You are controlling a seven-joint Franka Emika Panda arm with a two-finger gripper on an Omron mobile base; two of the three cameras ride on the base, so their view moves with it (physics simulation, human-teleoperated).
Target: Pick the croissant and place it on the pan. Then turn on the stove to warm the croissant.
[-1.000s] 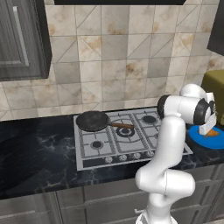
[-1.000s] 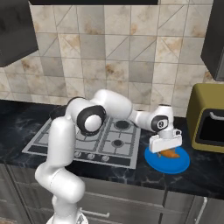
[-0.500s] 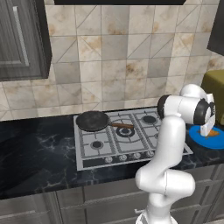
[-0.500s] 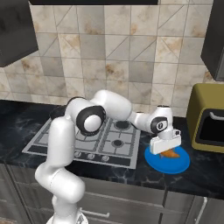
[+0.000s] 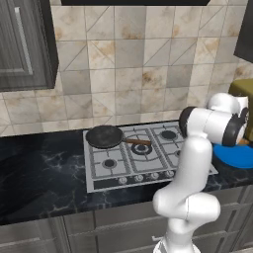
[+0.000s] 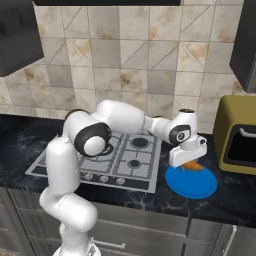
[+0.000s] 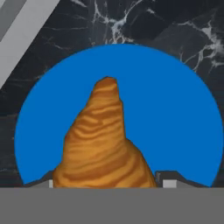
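The orange-brown croissant (image 7: 105,140) is held above a round blue plate (image 7: 175,109) on the black counter, right of the stove (image 6: 125,160). My gripper (image 7: 109,181) reaches straight down over it, and a dark fingertip presses in at each side of the croissant's near end. In the right base view the gripper (image 6: 186,159) is raised above the plate (image 6: 192,184), with a bit of croissant (image 6: 193,165) showing beside it. The dark pan (image 5: 105,136) with its wooden handle rests on the stove's (image 5: 148,158) back left burner, far to the left of the gripper.
An olive-yellow countertop oven (image 6: 237,135) stands just right of the plate. The stove's knobs (image 6: 102,177) run along its front edge. Dark cabinets hang at upper left and upper right, and a tiled wall backs the counter.
The fingers have closed in from wide apart onto the sides of the croissant. The arm has risen slightly, and the plate has stayed where it was.
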